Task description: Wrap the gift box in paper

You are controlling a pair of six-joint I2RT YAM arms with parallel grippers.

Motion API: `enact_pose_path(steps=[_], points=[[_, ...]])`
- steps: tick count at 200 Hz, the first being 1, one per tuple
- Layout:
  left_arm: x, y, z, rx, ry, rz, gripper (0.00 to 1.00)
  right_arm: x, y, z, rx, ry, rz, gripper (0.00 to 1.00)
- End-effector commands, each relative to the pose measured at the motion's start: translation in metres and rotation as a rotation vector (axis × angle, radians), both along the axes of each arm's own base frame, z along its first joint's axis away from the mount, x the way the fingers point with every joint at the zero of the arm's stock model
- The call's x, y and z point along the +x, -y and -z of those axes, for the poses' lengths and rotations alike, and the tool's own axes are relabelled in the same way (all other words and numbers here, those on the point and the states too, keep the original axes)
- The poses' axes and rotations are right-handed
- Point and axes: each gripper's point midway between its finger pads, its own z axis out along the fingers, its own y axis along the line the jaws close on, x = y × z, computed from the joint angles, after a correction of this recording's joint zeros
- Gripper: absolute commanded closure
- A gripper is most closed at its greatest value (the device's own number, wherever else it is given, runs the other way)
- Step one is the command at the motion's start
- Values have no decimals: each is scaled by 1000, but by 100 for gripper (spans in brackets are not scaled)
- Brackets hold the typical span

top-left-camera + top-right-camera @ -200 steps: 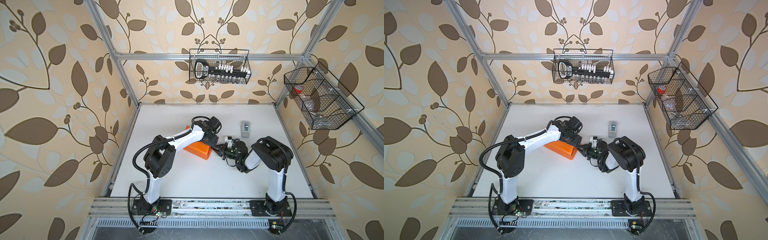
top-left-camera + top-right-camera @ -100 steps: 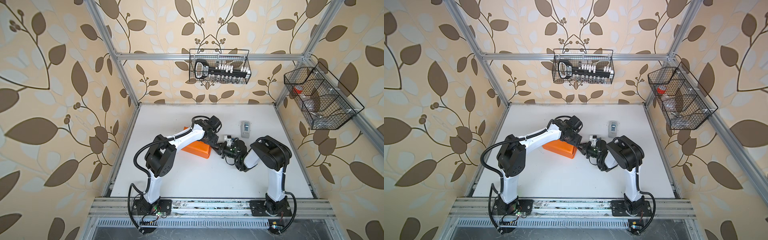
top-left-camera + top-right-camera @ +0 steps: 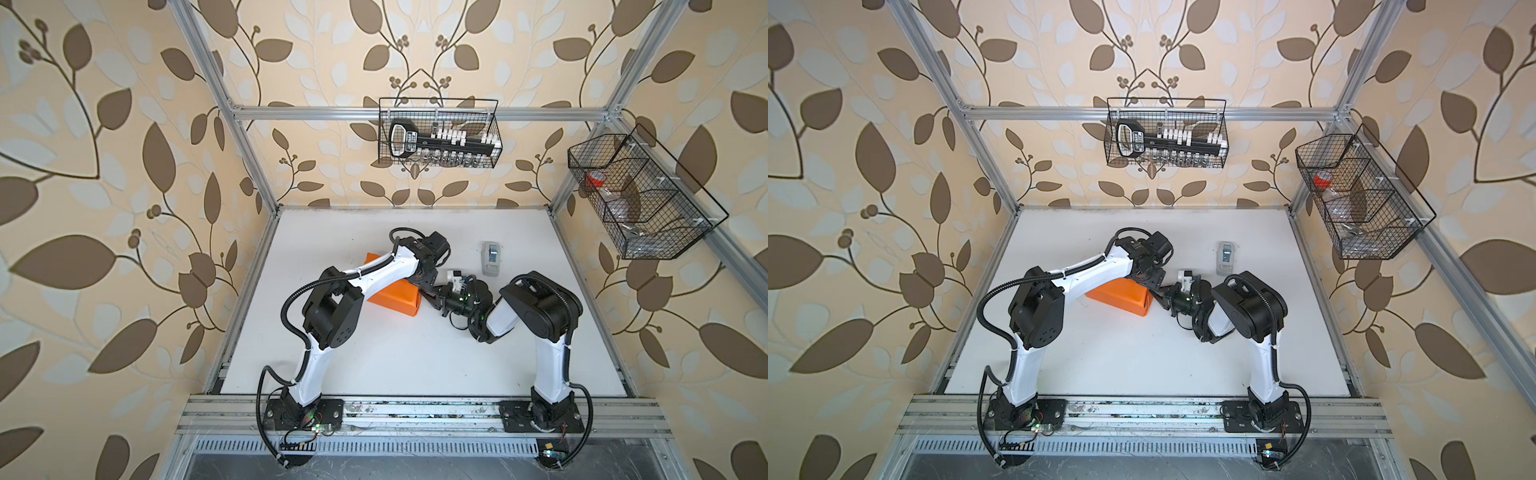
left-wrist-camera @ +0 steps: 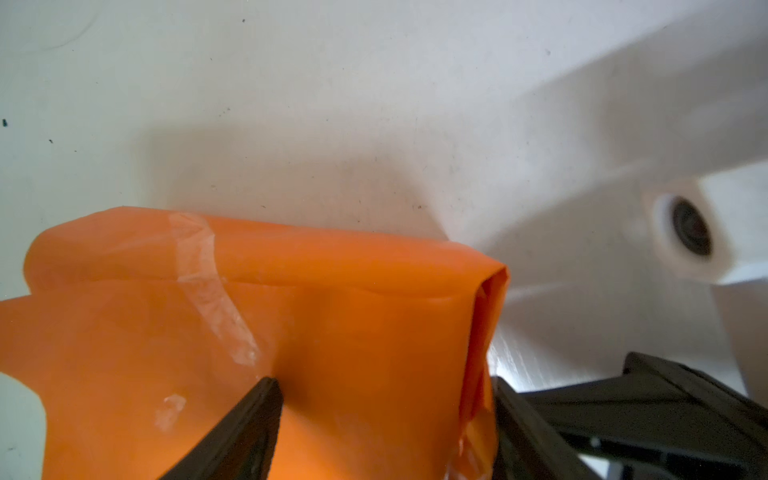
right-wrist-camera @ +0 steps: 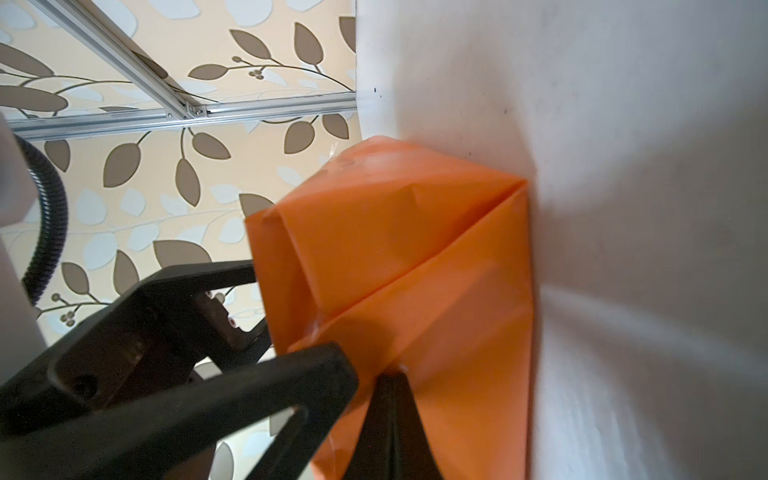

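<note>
The gift box is hidden inside the orange paper (image 3: 395,301) (image 3: 1121,297), which lies as a folded parcel on the white table (image 3: 374,353). A strip of clear tape (image 4: 208,291) crosses its top. My left gripper (image 3: 428,291) (image 4: 382,386) stands open and wide astride the parcel's right end. One of its fingers (image 4: 257,407) dents the top, and the other lies against the folded end. My right gripper (image 3: 437,299) (image 5: 392,376) is shut, its tip touching the triangular end flap (image 5: 457,332).
A small grey tape dispenser (image 3: 491,257) (image 3: 1226,257) stands behind the right gripper. A wire basket (image 3: 438,133) with tools hangs on the back wall, and another (image 3: 640,195) hangs on the right wall. The right arm's elbow (image 3: 540,307) rises to the right of the parcel.
My right gripper has stayed at the parcel's end flap. The left gripper and the parcel have stayed in place.
</note>
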Motion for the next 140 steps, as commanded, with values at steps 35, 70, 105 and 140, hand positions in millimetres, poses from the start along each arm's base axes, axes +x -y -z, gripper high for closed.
enact_pose_path(steps=[35, 70, 105, 140], points=[[0, -17, 23, 181, -12, -18, 31, 3, -8, -7, 40, 8, 1, 100], [-3, -20, 25, 175, -8, -34, 38, 3, -10, -8, 42, 13, -5, 100], [-6, -17, 28, 154, -28, -30, 45, 2, -10, -12, 42, 21, -8, 100], [-7, -13, 18, 125, -23, -24, 37, -1, 4, -11, 22, 22, 10, 100]])
